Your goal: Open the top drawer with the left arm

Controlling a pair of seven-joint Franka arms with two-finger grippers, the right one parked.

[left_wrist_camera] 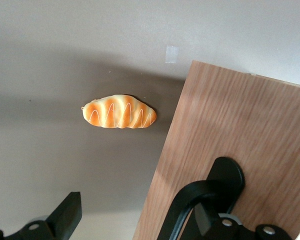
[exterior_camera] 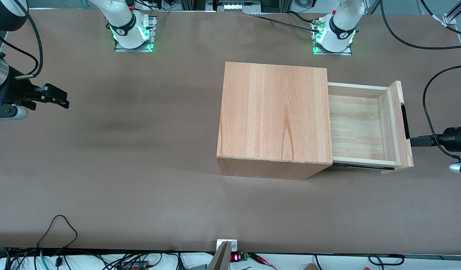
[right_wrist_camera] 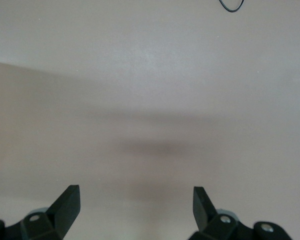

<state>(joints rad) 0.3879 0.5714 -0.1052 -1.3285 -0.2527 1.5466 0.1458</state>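
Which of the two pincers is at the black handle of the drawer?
The left arm's pincer, at the working arm's end of the table: its tip meets the top drawer's handle. The parked arm's pincer hangs far from the box.

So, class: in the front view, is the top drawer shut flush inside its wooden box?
No: the top drawer is pulled well out, its tray exposed, the gripper at its handle.

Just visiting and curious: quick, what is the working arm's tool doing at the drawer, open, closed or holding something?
Left arm's tool: open, at the top drawer's black bar handle, one finger out past the front panel; not clamped on it.
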